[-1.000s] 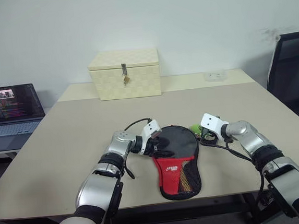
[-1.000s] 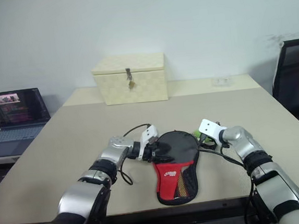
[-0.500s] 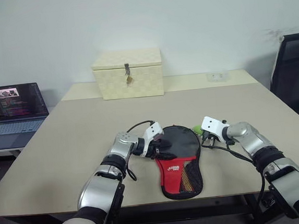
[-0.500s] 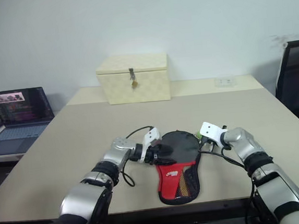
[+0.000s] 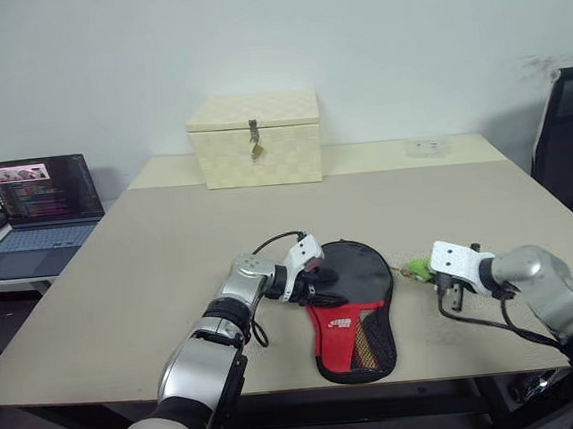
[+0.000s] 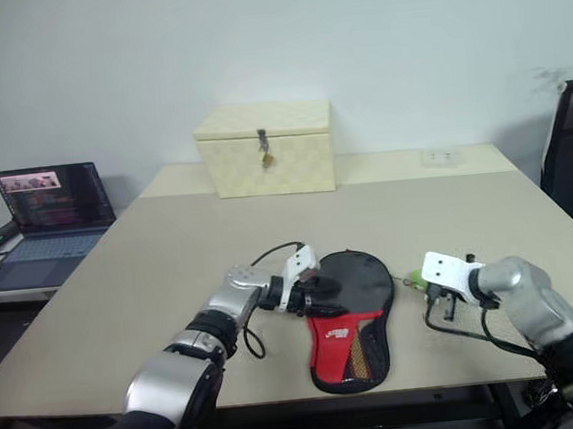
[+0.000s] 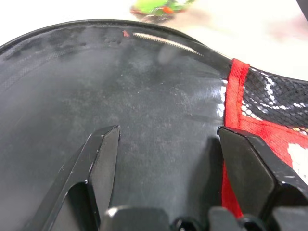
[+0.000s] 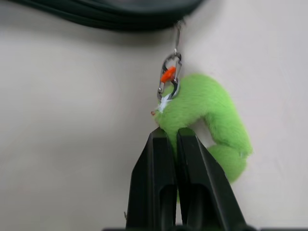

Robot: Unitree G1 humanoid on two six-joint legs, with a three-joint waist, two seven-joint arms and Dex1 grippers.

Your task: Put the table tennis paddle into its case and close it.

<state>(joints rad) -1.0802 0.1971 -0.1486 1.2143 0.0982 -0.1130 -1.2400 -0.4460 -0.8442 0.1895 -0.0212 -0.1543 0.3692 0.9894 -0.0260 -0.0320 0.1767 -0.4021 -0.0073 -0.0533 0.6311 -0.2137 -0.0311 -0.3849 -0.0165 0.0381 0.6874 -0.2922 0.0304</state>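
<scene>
Case (image 5: 353,304) is straddled by the spread left gripper (image 7: 166,144); the right gripper (image 8: 175,139), pinched seemingly on the green fuzzy charm (image 8: 207,125), could slip off when tugged.

A plain white wall (image 5: 370,26) stands behind the beige table (image 5: 149,247). A black office chair (image 5: 569,140) sits right; a laptop (image 5: 35,211) (screen lit) sits left.

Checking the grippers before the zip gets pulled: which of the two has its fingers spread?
The left gripper: its fingers stand apart over the case. The right gripper has its fingers pressed together by the green plush charm.
</scene>
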